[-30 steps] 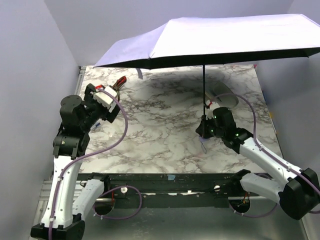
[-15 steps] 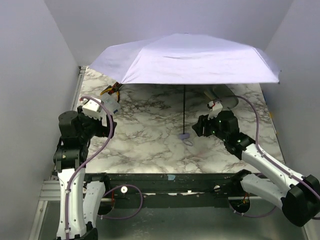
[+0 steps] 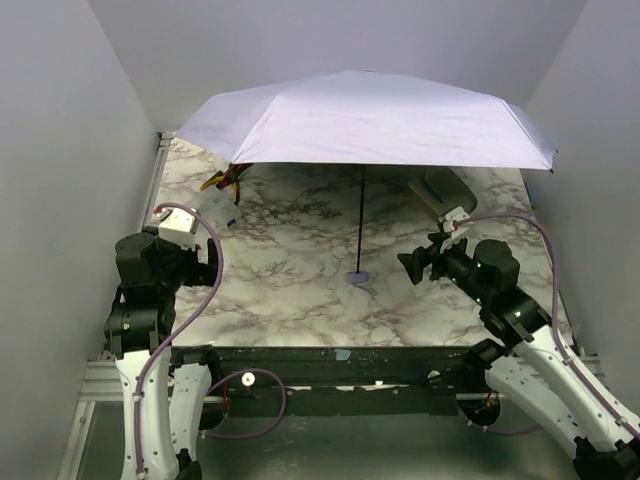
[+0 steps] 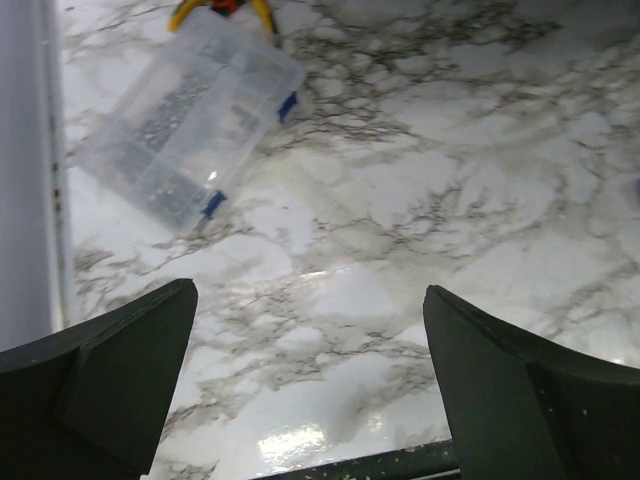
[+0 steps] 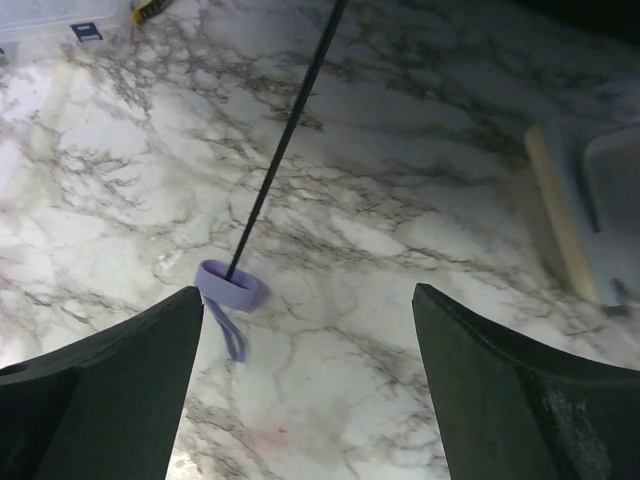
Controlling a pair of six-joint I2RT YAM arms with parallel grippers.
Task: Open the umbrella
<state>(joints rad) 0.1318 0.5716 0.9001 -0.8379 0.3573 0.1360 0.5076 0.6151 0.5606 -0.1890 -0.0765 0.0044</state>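
Note:
The umbrella stands open in the middle of the table. Its lavender canopy (image 3: 365, 120) spreads wide over the far half. A thin black shaft (image 3: 360, 220) runs down to the small lavender handle (image 3: 357, 277), which rests on the marble. The right wrist view shows the handle (image 5: 227, 284) and its strap by my left fingertip, untouched. My right gripper (image 3: 412, 265) (image 5: 308, 292) is open and empty, just right of the handle. At the left, away from the umbrella, my left gripper (image 3: 205, 265) (image 4: 310, 290) is open over bare marble.
A clear plastic box (image 4: 190, 120) (image 3: 218, 208) lies at the far left, with a yellow-handled tool (image 3: 225, 180) behind it. A grey bin with a cream edge lies at the back right under the canopy. Grey walls close in the left and right sides.
My right gripper opened, let go of the umbrella and drew back to the right. The umbrella settled upright on its handle, moving left. My left arm pulled back toward the near edge.

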